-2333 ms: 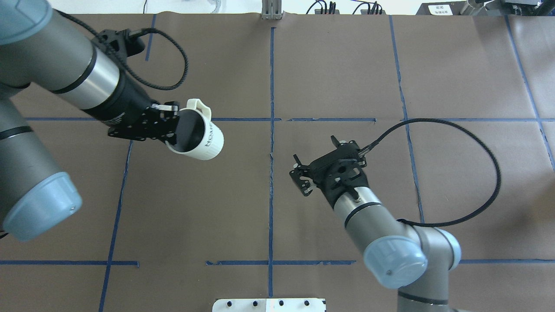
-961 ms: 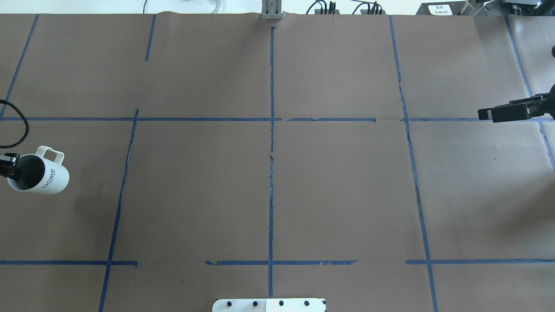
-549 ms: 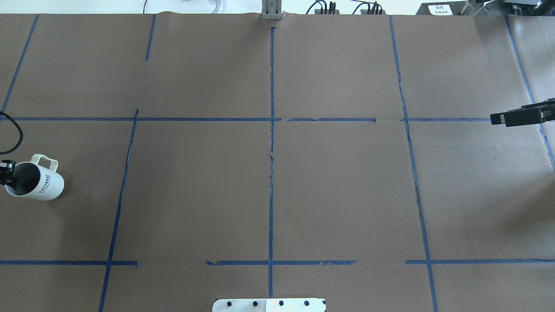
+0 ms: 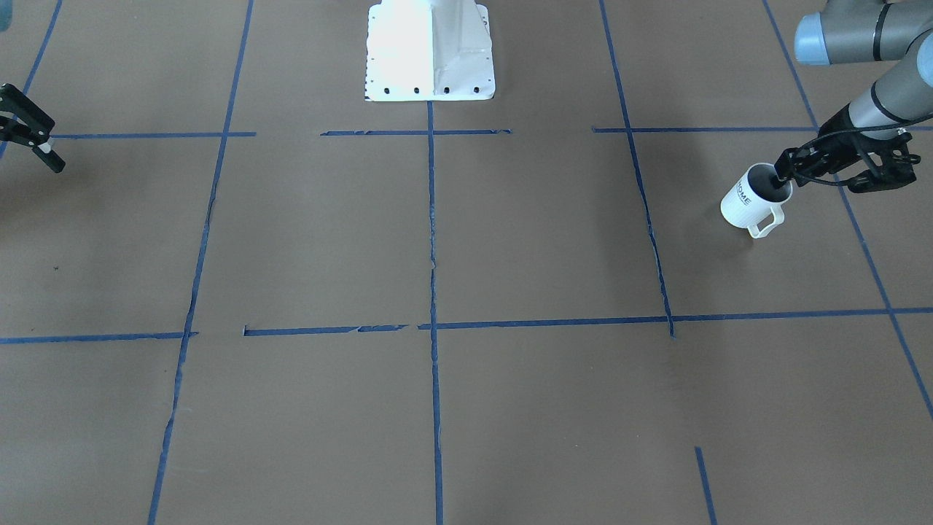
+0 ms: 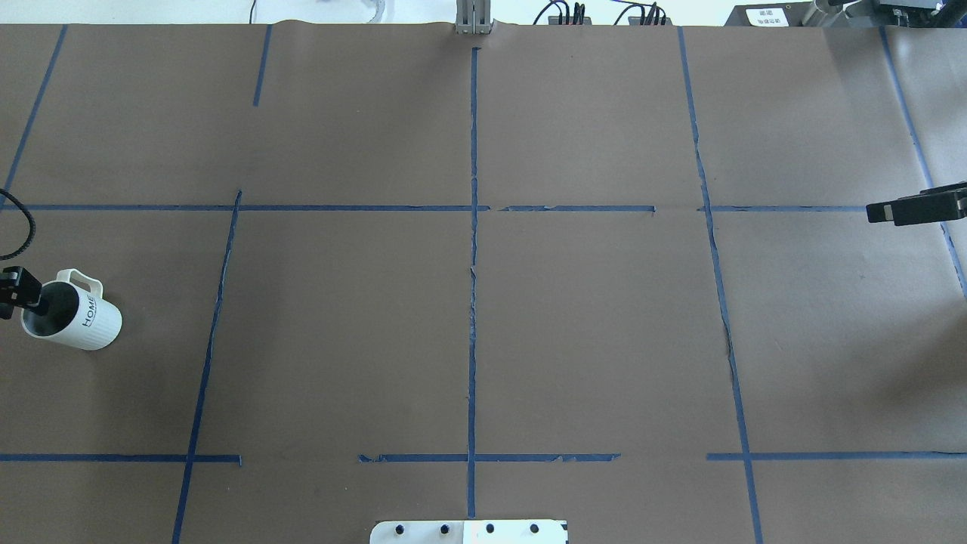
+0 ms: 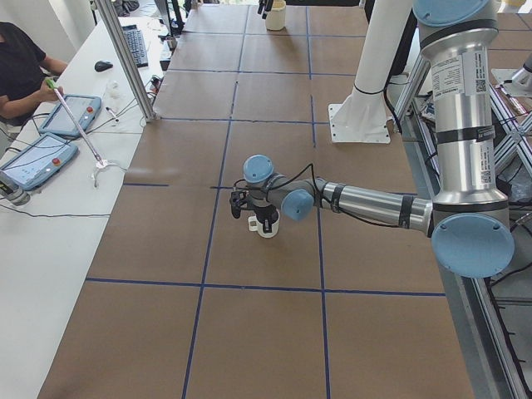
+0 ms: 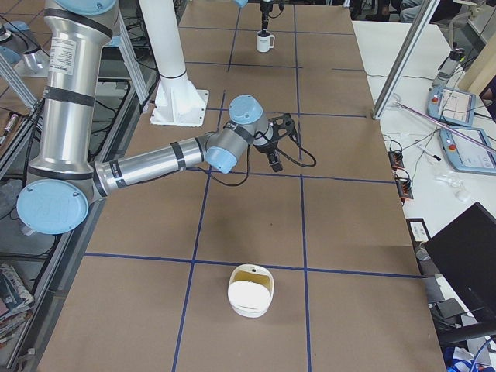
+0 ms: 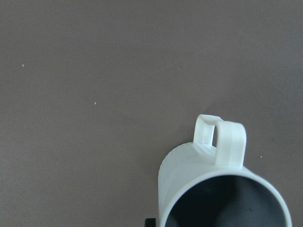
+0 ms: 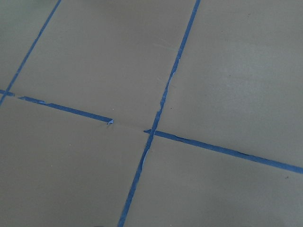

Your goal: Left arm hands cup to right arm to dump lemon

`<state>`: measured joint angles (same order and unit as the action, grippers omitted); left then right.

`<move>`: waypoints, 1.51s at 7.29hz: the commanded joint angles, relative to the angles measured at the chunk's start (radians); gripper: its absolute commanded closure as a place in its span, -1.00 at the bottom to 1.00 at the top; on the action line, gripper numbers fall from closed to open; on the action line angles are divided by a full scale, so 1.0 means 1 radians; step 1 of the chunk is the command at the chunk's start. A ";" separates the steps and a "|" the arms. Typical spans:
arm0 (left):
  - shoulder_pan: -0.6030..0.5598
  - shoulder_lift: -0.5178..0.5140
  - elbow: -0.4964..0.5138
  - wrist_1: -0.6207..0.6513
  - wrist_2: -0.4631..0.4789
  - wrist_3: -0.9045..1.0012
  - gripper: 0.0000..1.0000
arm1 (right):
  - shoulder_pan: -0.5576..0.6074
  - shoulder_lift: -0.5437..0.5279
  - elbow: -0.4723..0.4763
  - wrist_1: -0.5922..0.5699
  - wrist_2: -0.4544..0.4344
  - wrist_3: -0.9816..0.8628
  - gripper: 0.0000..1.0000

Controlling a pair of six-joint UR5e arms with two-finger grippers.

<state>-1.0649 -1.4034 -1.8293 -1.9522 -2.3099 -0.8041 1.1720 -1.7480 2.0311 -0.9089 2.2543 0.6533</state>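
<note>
The white ribbed cup (image 5: 75, 321) with "HOME" on its side is at the table's far left, upright. My left gripper (image 5: 34, 302) is opening at its rim, one finger inside; both also show in the front view, the cup (image 4: 751, 200) and the gripper (image 4: 786, 177). The left wrist view shows the cup's handle and dark inside (image 8: 222, 189). I cannot tell whether the cup touches the table. No lemon shows. My right gripper (image 5: 880, 211) is open and empty at the far right edge, also in the front view (image 4: 45, 152).
Brown paper with blue tape lines (image 5: 473, 264) covers the table. The robot's white base plate (image 4: 430, 51) stands at the near middle. A white and yellow container (image 7: 249, 291) sits at the table's right end. Operators' tablets (image 6: 37, 158) lie on a side table.
Both arms have pulled back from the middle to the table's sides. In the last half second the cup shifted slightly right, and the right gripper moved further right.
</note>
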 commanded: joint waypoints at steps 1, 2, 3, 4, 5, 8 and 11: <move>-0.183 -0.002 -0.048 0.004 -0.079 0.067 -1.00 | 0.085 -0.047 -0.031 -0.004 0.103 -0.036 -1.00; -0.235 0.000 -0.080 0.012 -0.092 0.127 -1.00 | 0.121 -0.083 -0.041 -0.004 0.137 -0.096 -1.00; -0.251 0.001 -0.084 0.019 -0.092 0.232 -1.00 | 0.155 -0.135 -0.051 -0.019 0.142 -0.153 -1.00; -0.288 0.004 -0.084 0.060 -0.089 0.359 -1.00 | 0.179 -0.178 -0.058 -0.057 0.146 -0.249 -1.00; -0.346 0.004 -0.093 0.137 -0.089 0.491 -1.00 | 0.217 -0.220 -0.060 -0.129 0.146 -0.373 -1.00; -0.444 0.001 -0.075 0.282 -0.079 0.746 -1.00 | 0.390 -0.232 -0.063 -0.441 0.146 -0.672 -1.00; -0.472 -0.002 -0.082 0.520 -0.080 0.883 -1.00 | 0.460 -0.228 -0.045 -0.611 0.148 -0.679 -1.00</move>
<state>-1.5218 -1.4035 -1.9140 -1.5310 -2.3903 0.0029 1.6193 -1.9865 1.9794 -1.4418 2.4020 -0.0222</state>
